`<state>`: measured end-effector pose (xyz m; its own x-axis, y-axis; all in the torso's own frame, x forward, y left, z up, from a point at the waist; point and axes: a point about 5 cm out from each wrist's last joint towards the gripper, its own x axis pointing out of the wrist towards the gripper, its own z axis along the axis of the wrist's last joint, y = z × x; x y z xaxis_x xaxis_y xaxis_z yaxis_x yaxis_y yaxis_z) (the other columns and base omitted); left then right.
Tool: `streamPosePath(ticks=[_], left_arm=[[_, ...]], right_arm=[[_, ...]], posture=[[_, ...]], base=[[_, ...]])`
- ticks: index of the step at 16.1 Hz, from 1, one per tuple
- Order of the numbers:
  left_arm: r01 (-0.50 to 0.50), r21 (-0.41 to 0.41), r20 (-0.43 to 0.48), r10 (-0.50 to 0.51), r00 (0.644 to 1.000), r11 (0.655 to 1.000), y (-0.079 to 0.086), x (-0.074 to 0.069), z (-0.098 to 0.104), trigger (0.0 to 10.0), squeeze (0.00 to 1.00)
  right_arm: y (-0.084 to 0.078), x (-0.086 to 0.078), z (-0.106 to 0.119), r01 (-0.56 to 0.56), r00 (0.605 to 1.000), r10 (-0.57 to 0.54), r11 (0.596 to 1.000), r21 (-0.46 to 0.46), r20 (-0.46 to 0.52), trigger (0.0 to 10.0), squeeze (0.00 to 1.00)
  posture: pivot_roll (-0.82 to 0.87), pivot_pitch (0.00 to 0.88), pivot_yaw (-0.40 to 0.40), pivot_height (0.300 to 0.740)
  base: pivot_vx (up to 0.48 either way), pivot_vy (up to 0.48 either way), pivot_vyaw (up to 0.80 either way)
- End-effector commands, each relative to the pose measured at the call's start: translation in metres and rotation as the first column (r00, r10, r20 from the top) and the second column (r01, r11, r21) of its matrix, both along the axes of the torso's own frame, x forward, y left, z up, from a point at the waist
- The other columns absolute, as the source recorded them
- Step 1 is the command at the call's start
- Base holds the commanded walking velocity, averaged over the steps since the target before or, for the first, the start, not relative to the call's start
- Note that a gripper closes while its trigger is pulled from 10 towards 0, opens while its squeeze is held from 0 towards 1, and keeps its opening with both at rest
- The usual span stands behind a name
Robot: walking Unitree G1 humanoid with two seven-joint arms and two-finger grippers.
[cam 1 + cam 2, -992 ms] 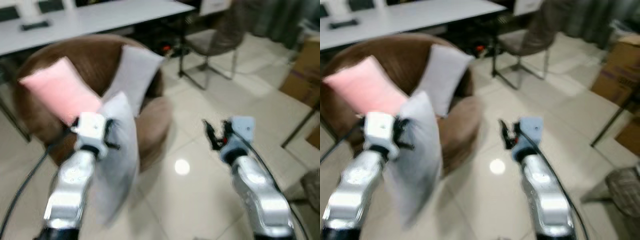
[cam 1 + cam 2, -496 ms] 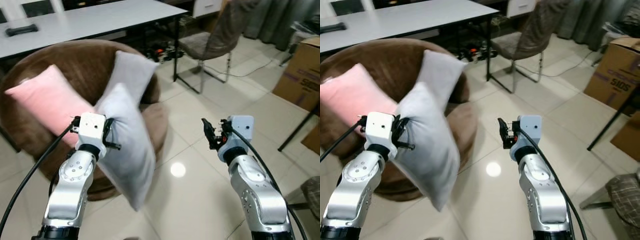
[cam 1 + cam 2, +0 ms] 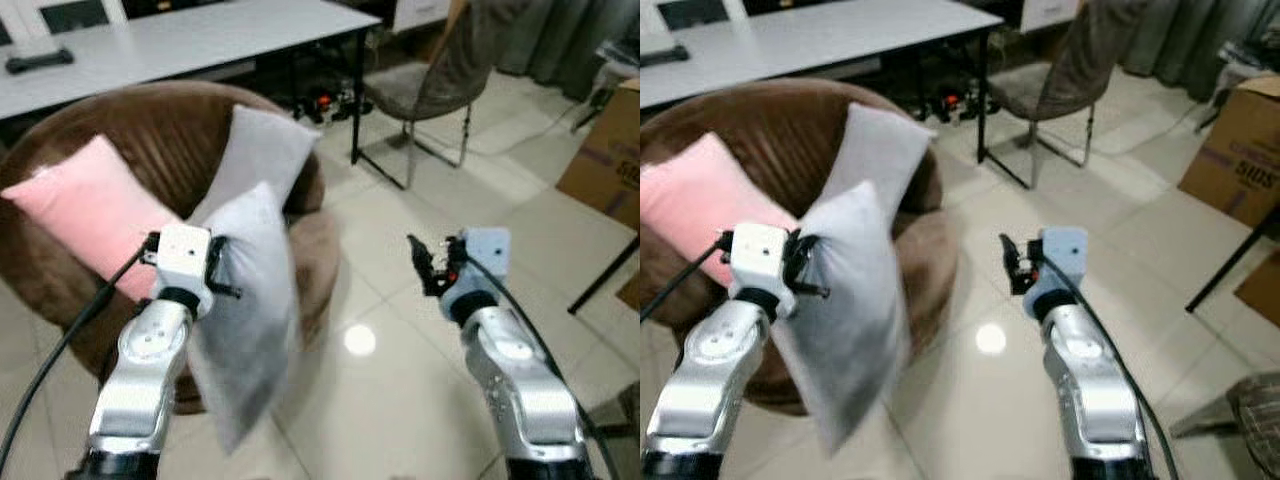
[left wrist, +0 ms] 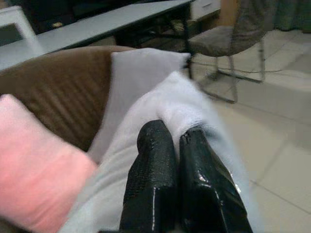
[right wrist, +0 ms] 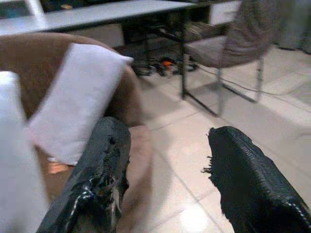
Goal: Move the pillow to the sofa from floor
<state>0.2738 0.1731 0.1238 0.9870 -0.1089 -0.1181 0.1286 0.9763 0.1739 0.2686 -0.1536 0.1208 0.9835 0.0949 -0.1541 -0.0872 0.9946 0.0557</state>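
A light grey pillow (image 3: 245, 310) hangs in the air in front of the round brown sofa (image 3: 150, 150), blurred by motion. My left gripper (image 4: 175, 141) is shut on its upper corner. A second grey pillow (image 3: 262, 152) and a pink pillow (image 3: 90, 210) lean on the sofa's backrest. My right gripper (image 5: 167, 145) is open and holds nothing, raised above the tiled floor to the right of the sofa.
A long white table (image 3: 190, 40) stands behind the sofa. A grey chair (image 3: 440, 80) is at the back right, with cables on the floor beside it. A cardboard box (image 3: 605, 150) sits at the far right. Glossy tiled floor (image 3: 380, 380) lies between the sofa and my right arm.
The held grey pillow has swung and now hangs narrower and more upright. The view has shifted slightly; both arms have moved with it.
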Motion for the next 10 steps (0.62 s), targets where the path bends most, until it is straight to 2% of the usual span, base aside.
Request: streamPosePath(ticks=[1,2,4,9,10], left_arm=[[0.008,0.011,0.08,-0.009,0.997,1.0,0.0002,0.0036,0.0175,10.0,0.0],[0.008,0.011,0.08,-0.009,0.997,1.0,0.0003,0.0036,0.0176,10.0,0.0],[0.007,0.011,0.081,-0.007,0.997,1.0,0.0007,0.0034,0.0176,10.0,0.0],[0.004,0.012,0.083,-0.005,0.997,1.0,0.0006,0.0035,0.0179,10.0,0.0],[0.004,0.012,0.083,-0.005,0.997,1.0,0.0007,0.0036,0.0179,10.0,0.0]], right_arm=[[-0.0001,0.0021,0.0049,-0.003,1.0,0.003,1.0,0.003,0.023,10.0,0.0],[0.0021,0.0024,0.0056,-0.028,0.999,0.028,1.0,-0.009,0.026,10.0,0.0],[0.007,0.0027,0.0065,-0.067,0.997,0.068,0.997,-0.042,0.03,10.0,0.0],[0.0063,0.0036,0.0065,-0.069,0.997,0.07,0.997,-0.044,0.032,10.0,0.0],[0.0035,0.0039,0.0056,-0.043,0.999,0.044,0.998,-0.036,0.031,10.0,0.0]], posture=[[0.03,0.0,0.043,0.74],[0.03,0.0,0.043,0.74],[0.03,0.0,0.041,0.74],[0.03,0.0,0.041,0.74],[0.03,0.0,0.041,0.74]], base=[[0.356,0.0,0.0],[0.356,0.0,0.0],[0.36,0.0,0.61],[0.358,0.0,0.8],[0.36,0.0,0.0]])
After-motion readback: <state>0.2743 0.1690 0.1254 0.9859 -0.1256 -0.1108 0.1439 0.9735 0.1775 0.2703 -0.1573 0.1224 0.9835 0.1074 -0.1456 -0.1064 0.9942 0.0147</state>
